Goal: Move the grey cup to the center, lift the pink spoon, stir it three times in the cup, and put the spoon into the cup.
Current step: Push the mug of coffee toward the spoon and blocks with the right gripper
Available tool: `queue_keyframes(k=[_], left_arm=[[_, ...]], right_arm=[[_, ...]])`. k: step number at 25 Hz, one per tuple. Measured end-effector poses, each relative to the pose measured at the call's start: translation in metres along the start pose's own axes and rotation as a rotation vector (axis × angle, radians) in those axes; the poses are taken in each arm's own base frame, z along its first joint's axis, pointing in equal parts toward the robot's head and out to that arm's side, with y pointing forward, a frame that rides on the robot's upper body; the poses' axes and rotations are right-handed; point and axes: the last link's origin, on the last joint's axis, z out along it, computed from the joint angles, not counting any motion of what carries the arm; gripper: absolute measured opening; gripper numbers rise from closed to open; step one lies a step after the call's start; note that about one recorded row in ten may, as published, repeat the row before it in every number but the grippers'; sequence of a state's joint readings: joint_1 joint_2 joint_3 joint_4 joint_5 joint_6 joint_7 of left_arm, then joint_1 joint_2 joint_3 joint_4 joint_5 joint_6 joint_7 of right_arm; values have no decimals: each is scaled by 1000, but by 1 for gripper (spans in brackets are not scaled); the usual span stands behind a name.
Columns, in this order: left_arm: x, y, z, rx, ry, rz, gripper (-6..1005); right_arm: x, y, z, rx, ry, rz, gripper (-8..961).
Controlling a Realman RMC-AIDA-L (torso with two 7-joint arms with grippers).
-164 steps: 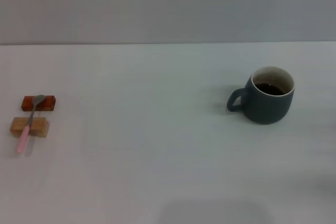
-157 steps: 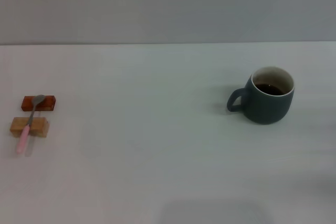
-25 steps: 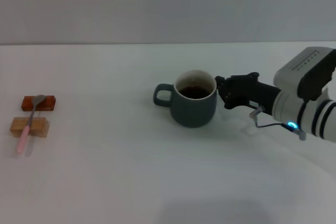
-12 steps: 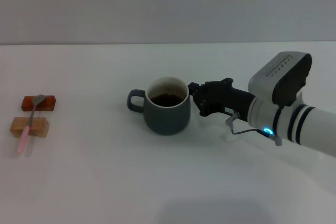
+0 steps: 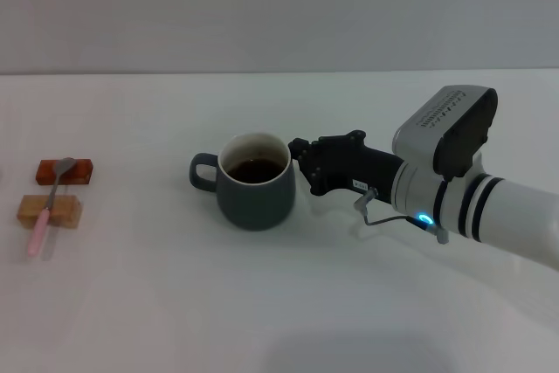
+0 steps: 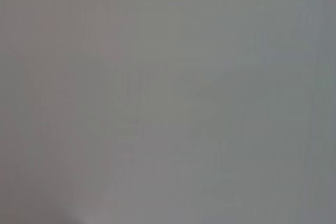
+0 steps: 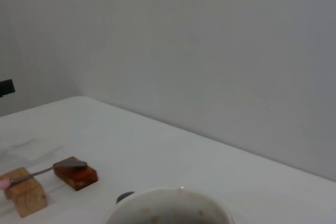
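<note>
The right gripper [image 5: 301, 166] touches the grey cup [image 5: 253, 183] mid-table; its grip seemingly closed, though I cannot tell

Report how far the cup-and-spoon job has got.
In hand: the right gripper is against the grey cup, which stands near the table's middle. Left to do: the pink spoon lies untouched across its two blocks, so lifting, stirring and dropping it in remain.

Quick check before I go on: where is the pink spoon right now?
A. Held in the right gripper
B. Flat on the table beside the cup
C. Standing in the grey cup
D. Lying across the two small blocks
D: the pink spoon lies across the reddish-brown block and the tan wooden block, far from the grey cup and the right gripper.
</note>
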State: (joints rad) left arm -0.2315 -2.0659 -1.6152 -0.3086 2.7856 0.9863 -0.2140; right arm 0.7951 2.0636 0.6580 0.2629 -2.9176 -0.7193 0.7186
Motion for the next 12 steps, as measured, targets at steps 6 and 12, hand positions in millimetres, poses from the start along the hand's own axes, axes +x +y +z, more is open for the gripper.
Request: queue_keyframes(k=[6,12], left_arm=[[0,-5,-3,8,0,-8,833],[6,-4,-1,0,25,-39,833]], right_arm=[[0,1,1,-6,5,3,34],[1,-17,-6,84,-22,1,35]])
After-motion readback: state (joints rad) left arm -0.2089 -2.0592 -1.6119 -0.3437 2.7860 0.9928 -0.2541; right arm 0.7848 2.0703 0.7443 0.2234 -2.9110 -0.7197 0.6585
